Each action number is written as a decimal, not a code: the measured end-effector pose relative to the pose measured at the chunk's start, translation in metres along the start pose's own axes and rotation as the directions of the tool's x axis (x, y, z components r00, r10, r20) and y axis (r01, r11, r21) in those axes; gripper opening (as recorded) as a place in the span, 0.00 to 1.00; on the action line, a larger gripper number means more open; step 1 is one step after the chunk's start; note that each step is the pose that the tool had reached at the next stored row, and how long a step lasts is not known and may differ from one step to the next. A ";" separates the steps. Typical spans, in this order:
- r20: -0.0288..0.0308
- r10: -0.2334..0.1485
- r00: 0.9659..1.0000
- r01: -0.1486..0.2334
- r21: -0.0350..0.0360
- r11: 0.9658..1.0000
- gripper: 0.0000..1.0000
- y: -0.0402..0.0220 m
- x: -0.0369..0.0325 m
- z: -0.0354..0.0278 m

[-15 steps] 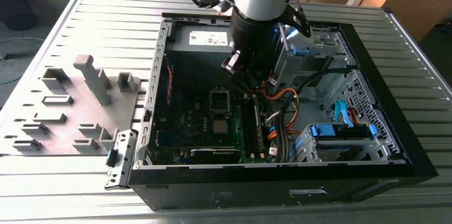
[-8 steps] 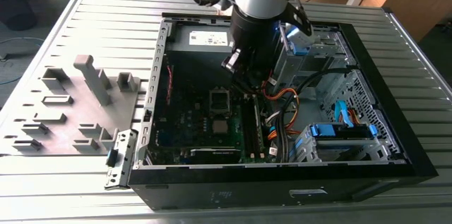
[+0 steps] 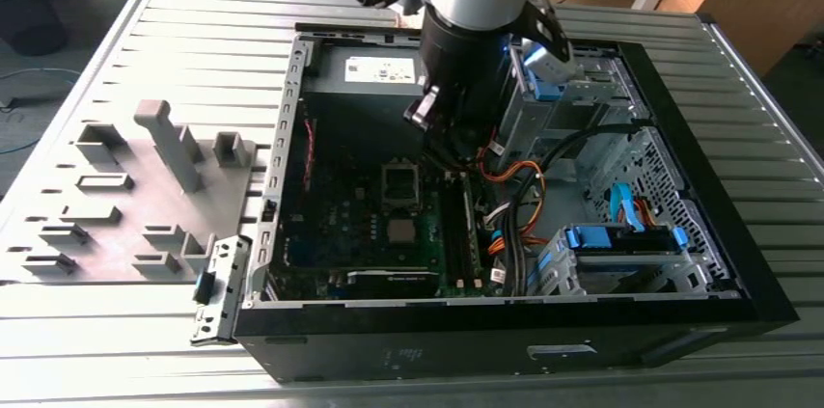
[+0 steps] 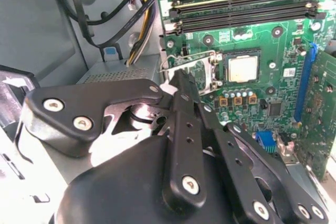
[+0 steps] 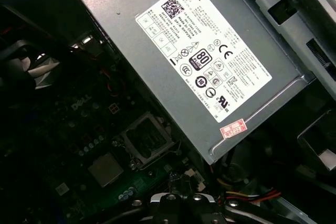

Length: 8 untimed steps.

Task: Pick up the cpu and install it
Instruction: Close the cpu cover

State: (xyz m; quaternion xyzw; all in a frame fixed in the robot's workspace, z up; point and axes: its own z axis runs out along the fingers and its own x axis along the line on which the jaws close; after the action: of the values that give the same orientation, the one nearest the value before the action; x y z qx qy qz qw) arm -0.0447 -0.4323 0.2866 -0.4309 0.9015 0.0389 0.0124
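The cpu [image 3: 404, 229] is a small silvery square lying flat on the green motherboard inside the open computer case [image 3: 299, 119]. It also shows in both wrist views [image 4: 243, 68] [image 5: 106, 169]. Beside it is the darker rectangular socket frame [image 3: 401, 183] [image 4: 193, 71] [image 5: 147, 139] with its shiny rim. My gripper [image 3: 445, 143] [image 4: 177, 80] [image 5: 182, 200] hangs above the board near the socket frame, a little short of the cpu and not touching it. Its black fingers [image 4: 185, 129] come together at the tip, shut with nothing between them.
The grey power-supply box [image 3: 376, 70] [image 5: 199, 61] fills the case's far end. Memory slots [image 4: 244, 11] and bundled cables [image 3: 515, 186] run beside the socket. Drive cages with blue clips [image 3: 618, 239] sit at the exterior view's right. A grey fixture plate [image 3: 129, 196] lies on the slatted table [image 3: 103, 331].
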 end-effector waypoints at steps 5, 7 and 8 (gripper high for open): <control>0.000 0.000 1.000 0.000 0.000 1.000 0.11 0.0001 -0.0001 -0.0022; 0.000 0.000 1.000 0.000 0.000 1.000 0.11 0.0002 -0.0002 -0.0031; 0.000 0.000 1.000 0.000 0.000 1.000 0.11 0.0002 -0.0002 -0.0036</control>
State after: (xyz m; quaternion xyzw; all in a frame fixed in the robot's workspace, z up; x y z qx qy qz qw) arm -0.0447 -0.4323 0.2901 -0.4309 0.9015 0.0389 0.0124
